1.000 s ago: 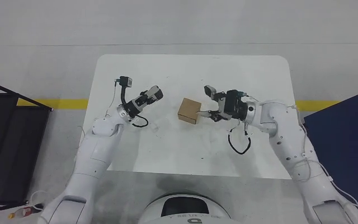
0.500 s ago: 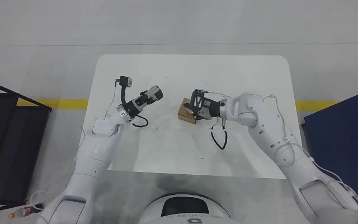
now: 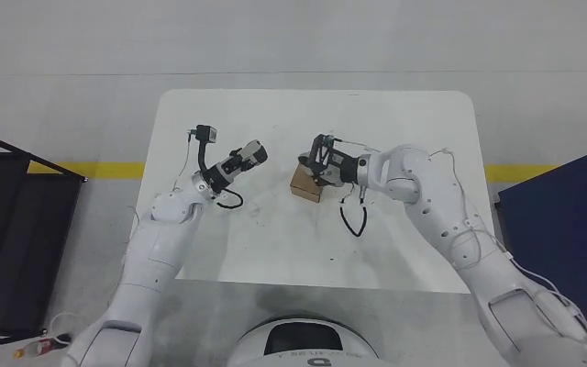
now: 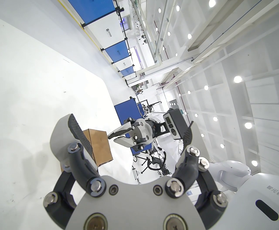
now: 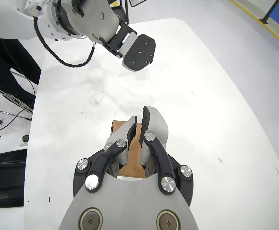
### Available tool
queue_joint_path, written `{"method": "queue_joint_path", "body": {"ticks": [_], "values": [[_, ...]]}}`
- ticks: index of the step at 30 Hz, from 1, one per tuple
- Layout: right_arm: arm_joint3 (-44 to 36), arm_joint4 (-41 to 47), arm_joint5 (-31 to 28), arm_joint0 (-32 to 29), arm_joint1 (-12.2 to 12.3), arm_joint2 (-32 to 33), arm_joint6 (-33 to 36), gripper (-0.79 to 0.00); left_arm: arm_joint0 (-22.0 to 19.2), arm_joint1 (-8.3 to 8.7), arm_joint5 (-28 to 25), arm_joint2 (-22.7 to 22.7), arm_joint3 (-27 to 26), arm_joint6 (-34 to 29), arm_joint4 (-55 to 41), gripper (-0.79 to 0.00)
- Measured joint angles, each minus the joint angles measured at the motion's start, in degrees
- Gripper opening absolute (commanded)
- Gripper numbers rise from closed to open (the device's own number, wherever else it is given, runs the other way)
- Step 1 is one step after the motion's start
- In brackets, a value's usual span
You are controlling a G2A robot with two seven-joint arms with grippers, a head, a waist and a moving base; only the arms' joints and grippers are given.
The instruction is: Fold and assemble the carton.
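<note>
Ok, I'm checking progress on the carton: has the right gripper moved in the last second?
Yes. In the top view the right gripper has swung from beside the carton to over it, toward the left gripper.

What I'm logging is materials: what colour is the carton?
The carton is plain brown, clearest in the left wrist view.

Lab hall: blue partitions (image 4: 93,8), yellow floor line (image 3: 101,170).
</note>
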Motion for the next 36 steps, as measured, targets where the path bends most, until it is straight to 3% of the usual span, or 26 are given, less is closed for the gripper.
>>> {"method": "queue_joint_path", "body": {"ticks": [11,16,23,27,31,36], "values": [[2.77,0.53,1.77,1.34,-0.90,-2.71,5.19,-0.785,0.00,0.00,0.00,0.00,0.00,0.00,0.00,0.000],[0.43,-0.75,1.24,-0.71,0.04,1.36,-2.69,-0.785,0.00,0.00,0.00,0.00,0.00,0.00,0.00,0.000],[-1.90,-3.00,-2.34,-10.73,3.37,12.52,-11.64,-0.785,0.05,0.37,1.38,-0.11,0.14,1.47,3.59,0.000],[0.75,-0.67,-2.91,-13.95,4.08,14.69,-8.41,-0.785,0.38,0.73,3.81,1.14,-0.14,3.22,15.22,0.000],[3.82,3.16,-1.95,-11.99,3.40,11.78,-2.13,-0.785,0.26,0.77,4.70,2.60,0.19,1.62,15.99,0.000],[6.79,5.89,-1.45,-7.60,1.97,7.21,0.43,-0.785,-0.21,0.76,3.74,4.22,0.64,-0.50,14.49,0.000]]}}
